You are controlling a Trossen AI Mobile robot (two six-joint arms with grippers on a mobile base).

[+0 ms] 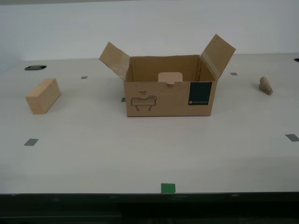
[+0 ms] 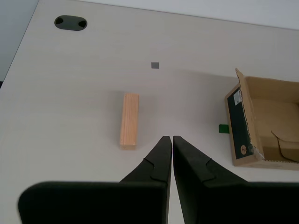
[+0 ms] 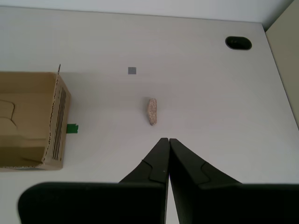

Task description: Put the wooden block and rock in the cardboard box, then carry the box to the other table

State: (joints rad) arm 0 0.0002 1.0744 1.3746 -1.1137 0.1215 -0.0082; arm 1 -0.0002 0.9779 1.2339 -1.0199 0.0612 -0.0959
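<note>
cardboard box [image 1: 170, 95] sits open mid-table, flaps up, in your exterior view. wooden block [image 1: 43, 95] lies toward that view's left, rock [image 1: 266, 86] toward its right. your first gripper [image 3: 168, 139] and second gripper [image 2: 172, 137] hover closed, empty.

cardboard box [image 1: 169, 95] sitting mid-table [image 1: 93, 154], wooden block [image 1: 43, 95] way off toward the exterior view's left, rock [image 1: 266, 86] well apart on the exterior view's right, tape square [image 1: 168, 188] at the near edge
</note>
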